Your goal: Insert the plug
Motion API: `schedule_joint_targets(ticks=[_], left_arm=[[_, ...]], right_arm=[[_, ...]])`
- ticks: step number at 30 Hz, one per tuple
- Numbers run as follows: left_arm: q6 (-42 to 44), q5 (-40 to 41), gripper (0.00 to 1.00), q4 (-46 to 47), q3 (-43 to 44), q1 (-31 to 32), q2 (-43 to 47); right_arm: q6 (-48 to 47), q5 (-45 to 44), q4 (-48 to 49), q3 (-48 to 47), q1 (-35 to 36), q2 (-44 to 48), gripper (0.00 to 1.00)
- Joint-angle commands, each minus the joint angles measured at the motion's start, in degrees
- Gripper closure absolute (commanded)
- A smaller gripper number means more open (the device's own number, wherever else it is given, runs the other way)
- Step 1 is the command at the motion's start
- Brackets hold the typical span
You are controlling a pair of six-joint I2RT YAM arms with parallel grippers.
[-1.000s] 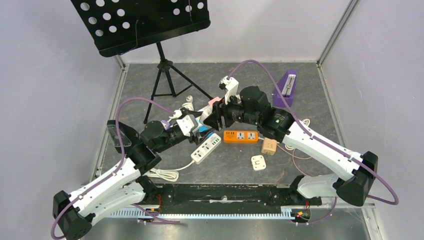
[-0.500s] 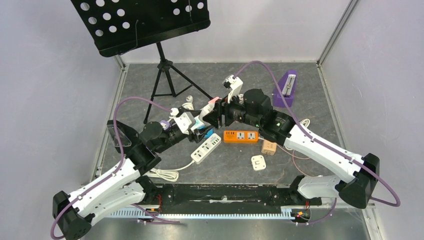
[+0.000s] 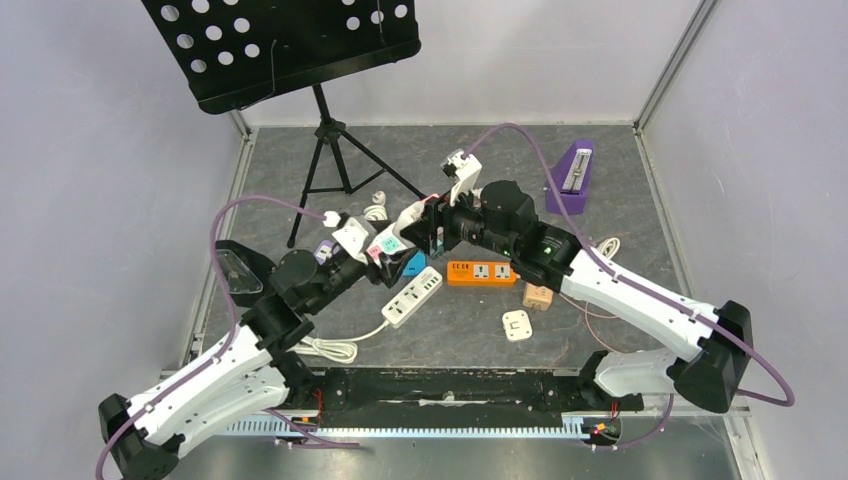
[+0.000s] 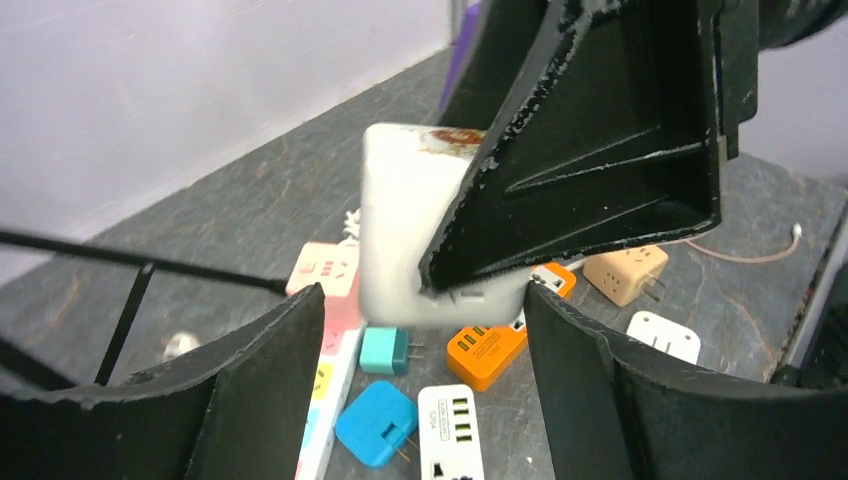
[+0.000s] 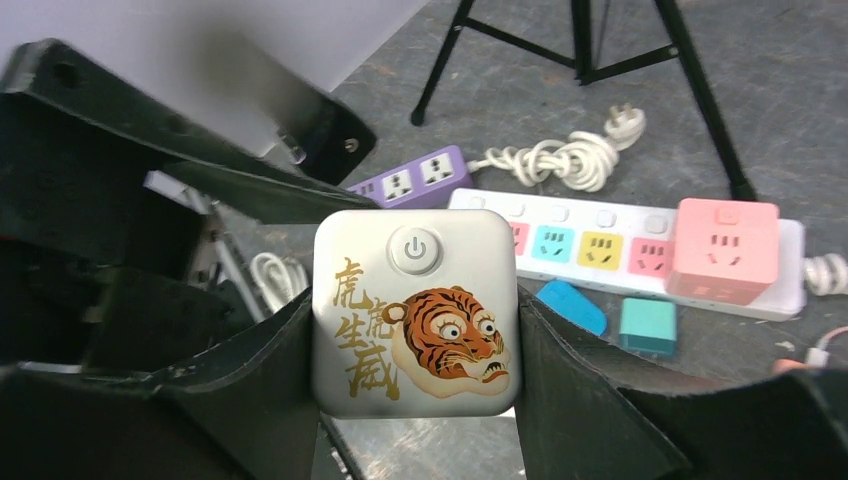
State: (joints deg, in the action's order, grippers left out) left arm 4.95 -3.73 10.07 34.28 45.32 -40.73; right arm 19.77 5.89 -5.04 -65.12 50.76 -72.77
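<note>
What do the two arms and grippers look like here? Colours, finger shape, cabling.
Both the left arm and right arm have white link shells with black joints and bases. A purple cable loops along each to a white wrist camera mount. The fingers are black, wedge-shaped, ribbed, with scuffed edges. A small green light shows on the right arm.

Left arm: you have drawn it in slightly; its wrist now sits further back and left.
Left pincer (image 3: 395,250): drawn slightly back and left.
Right pincer (image 3: 425,225): moved only slightly, carrying the tiger plug (image 5: 415,320) with it.
</note>
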Motion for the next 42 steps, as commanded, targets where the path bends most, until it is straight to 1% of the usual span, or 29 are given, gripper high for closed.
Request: schedule_joint_targets(ticks=[1, 4, 7, 10, 13, 16, 20, 25, 35, 42], left_arm=[[-11.0, 16.3, 0.21, -7.5, 2.6, -0.1, 6.2], [-15.0, 22.6, 0.21, -18.2, 5.3, -0.1, 8.9], [-17.7, 29.0, 0.22, -26.7, 7.5, -0.1, 11.0], [-19.0, 33.2, 0.22, -31.6, 8.7, -0.1, 13.0], [-19.3, 34.6, 0.22, -34.1, 9.1, -0.1, 15.4], [-18.0, 34.4, 0.22, -34.8, 8.4, -0.1, 17.8], [-16.6, 35.7, 0.21, -34.2, 7.3, -0.1, 19.0], [-16.2, 37.0, 0.21, -34.2, 7.0, -0.1, 18.7], [-16.5, 37.9, 0.21, -33.6, 5.6, -0.1, 18.6], [-16.8, 39.2, 0.21, -33.6, 4.4, -0.1, 18.7]], right_arm=[[-4.8, -8.1, -2.9, -4.4, 0.0, -4.1, 1.0], [-7.3, -12.0, -4.6, -5.5, 0.0, -8.3, 1.0], [-9.2, -14.4, -3.0, -5.4, 0.1, -12.9, 1.0], [-10.9, -14.3, 4.2, -3.2, 0.0, -16.7, 1.0], [-12.0, -15.3, 9.0, -3.6, 0.1, -21.7, 1.0], [-13.3, -15.9, 14.1, -4.3, 0.1, -25.8, 1.0], [-14.8, -18.5, 15.3, -8.7, 0.1, -31.3, 1.0], [-17.0, -19.7, 20.0, -9.3, 0.0, -35.7, 1.0], [-19.2, -20.3, 24.3, -8.5, -0.7, -39.6, 1.0], [-18.8, -20.9, 23.9, -7.0, -1.5, -40.0, 1.0]])
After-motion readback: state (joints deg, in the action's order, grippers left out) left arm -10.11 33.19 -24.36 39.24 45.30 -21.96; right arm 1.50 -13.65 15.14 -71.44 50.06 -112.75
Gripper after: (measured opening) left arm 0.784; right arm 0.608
